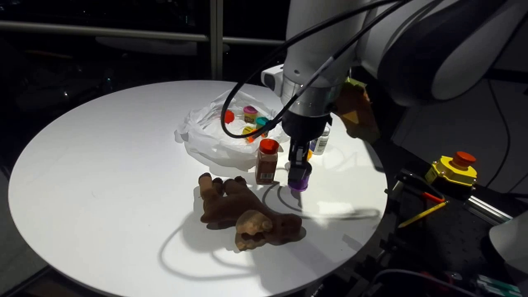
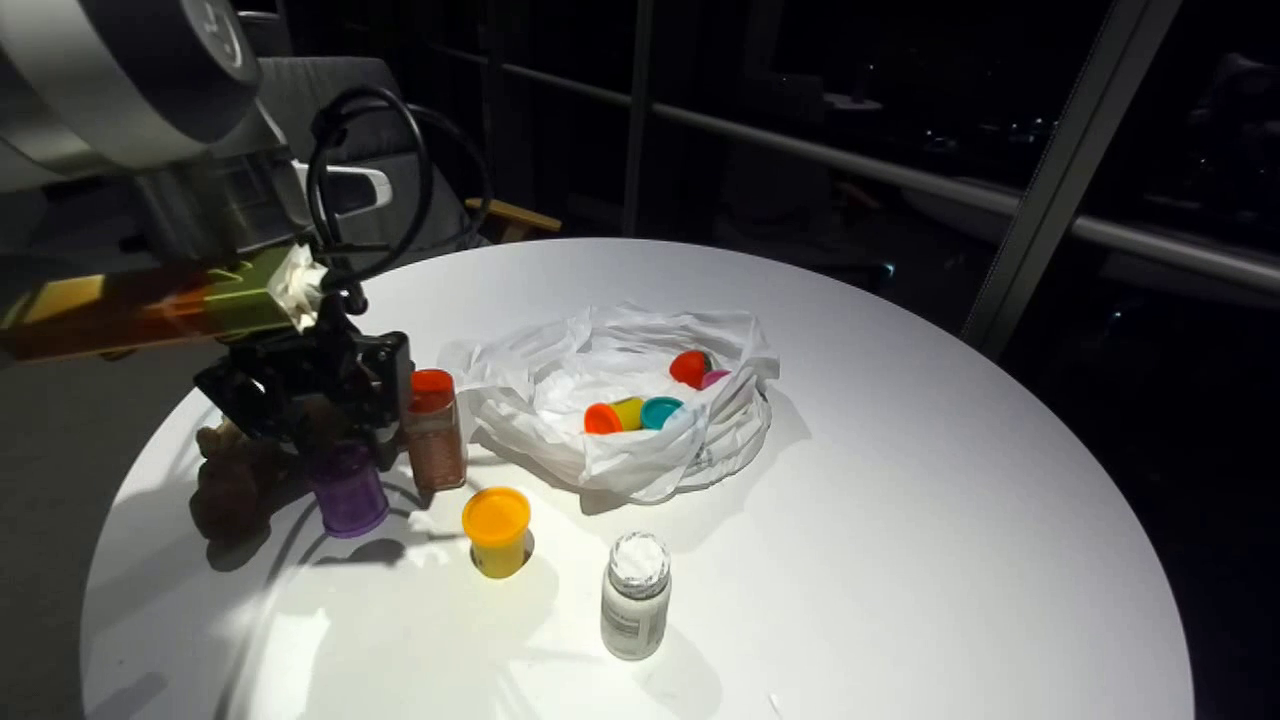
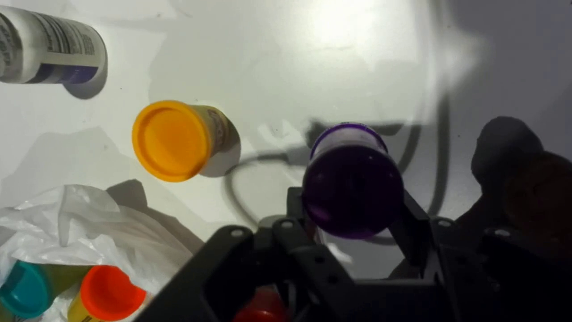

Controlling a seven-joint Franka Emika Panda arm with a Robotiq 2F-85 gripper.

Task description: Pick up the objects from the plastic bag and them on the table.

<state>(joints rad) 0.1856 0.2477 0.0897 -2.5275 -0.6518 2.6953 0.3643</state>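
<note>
My gripper (image 3: 353, 206) is shut on a purple-lidded tub (image 3: 353, 190), one finger on each side of its lid. The purple tub also shows in both exterior views (image 1: 300, 183) (image 2: 350, 497), upright and seemingly just above the table (image 1: 103, 173). The white plastic bag (image 1: 214, 148) lies open behind the gripper. It holds a red object (image 2: 690, 368), a pink-lidded tub (image 1: 250, 115), a teal-lidded tub (image 2: 661, 412) and an orange-lidded tub (image 2: 603, 418) lying on its side. A yellow-orange tub (image 2: 497, 530) stands on the table beside the purple one.
A red-capped spice jar (image 1: 267, 163) stands right beside the gripper, near the bag. A white bottle (image 2: 636, 600) stands past the yellow-orange tub. A brown plush toy (image 1: 239, 208) lies at the near side in an exterior view. A cable loop hangs from the arm.
</note>
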